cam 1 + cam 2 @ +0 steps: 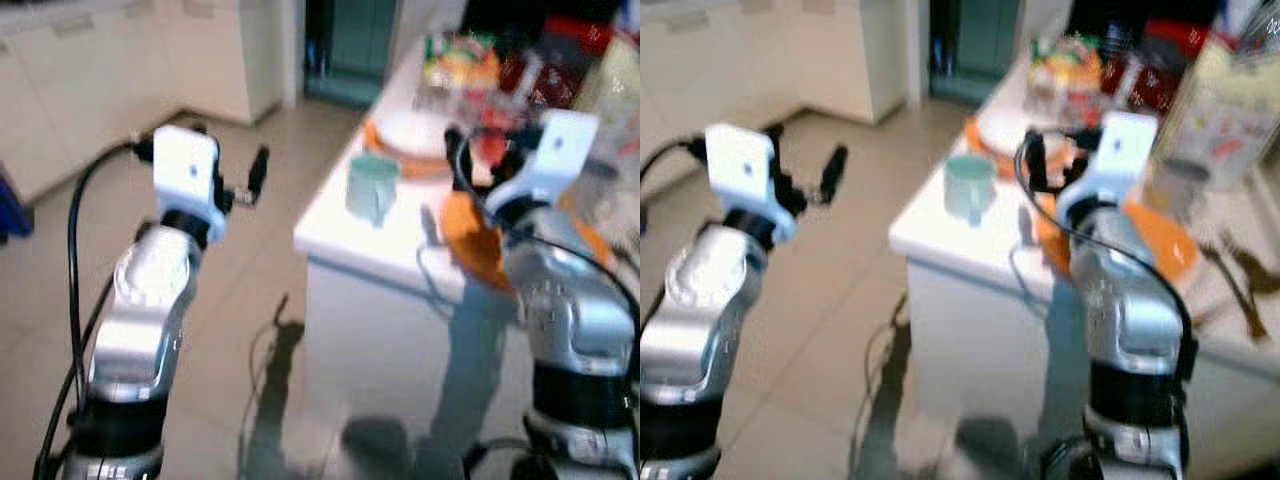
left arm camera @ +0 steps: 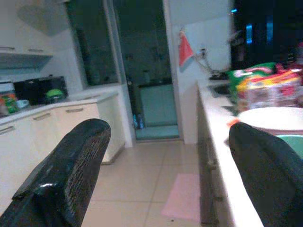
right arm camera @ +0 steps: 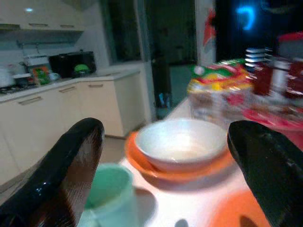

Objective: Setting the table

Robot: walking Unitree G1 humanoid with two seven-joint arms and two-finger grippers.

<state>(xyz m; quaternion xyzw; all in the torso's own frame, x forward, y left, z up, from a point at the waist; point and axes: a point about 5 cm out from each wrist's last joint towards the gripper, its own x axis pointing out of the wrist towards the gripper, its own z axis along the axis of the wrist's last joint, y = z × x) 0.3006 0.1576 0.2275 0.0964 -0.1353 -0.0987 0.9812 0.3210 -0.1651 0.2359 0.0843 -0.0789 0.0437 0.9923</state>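
Up front in the left eye view, a white rectangular surface (image 1: 330, 235) juts in from the right over a beige tiled floor (image 1: 240, 300). A pale green ceramic mug (image 1: 372, 186) stands near its corner, and just behind it a white bowl (image 1: 415, 130) sits on a round orange plate (image 1: 420, 165). A second orange plate (image 1: 470, 240) lies nearer, partly hidden behind the right arm. The left tool (image 1: 240, 185) hangs over the floor, well clear of the surface; it's pretty blurry.

Right eye view is the same scene, slightly shifted: the right tool (image 1: 1040, 160) is raised over the surface, close to the bowl and plate. Dark utensils (image 1: 1240, 280) lie at the far right, too smeared to say what they are exactly. Colourful snack packets (image 1: 1070, 55) are piled at the back.

Left wrist view: both black fingers (image 2: 66, 175) are spread wide with nothing between them, cream kitchen cabinets (image 2: 57, 123) and a dark doorway (image 2: 147, 71) beyond.

Right wrist view: that tool's fingers (image 3: 61, 175) are also wide apart and empty, and past them you see the mug, bowl and orange plate, none touched.
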